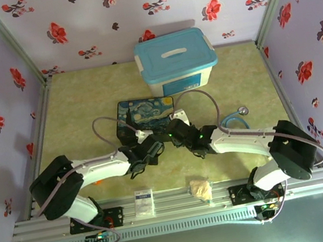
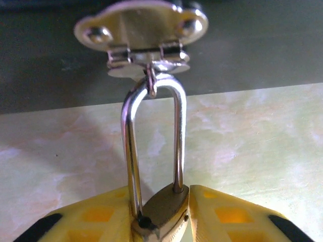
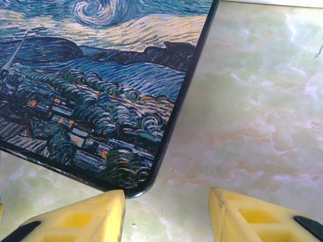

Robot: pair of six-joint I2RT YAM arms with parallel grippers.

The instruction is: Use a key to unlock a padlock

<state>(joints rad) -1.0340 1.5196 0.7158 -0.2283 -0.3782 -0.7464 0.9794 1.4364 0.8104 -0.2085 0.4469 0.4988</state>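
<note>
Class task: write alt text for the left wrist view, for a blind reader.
A small brass padlock sits between the yellow jaws of the left gripper at the bottom edge. Its silver shackle rises to a metal hasp on a dark tin, over a pale green table.

The padlock [image 2: 164, 209] was dull yellow metal, and its loop was smooth, shiny silver metal. The tin box [image 3: 91, 101] looked glossy and painted. The table [image 3: 252, 101] looked smooth like marble.

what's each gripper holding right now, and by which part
The left gripper holds the padlock by its brass body, one finger on each side; the shackle is clear of the fingers. The right gripper holds nothing, its jaws open.
</note>
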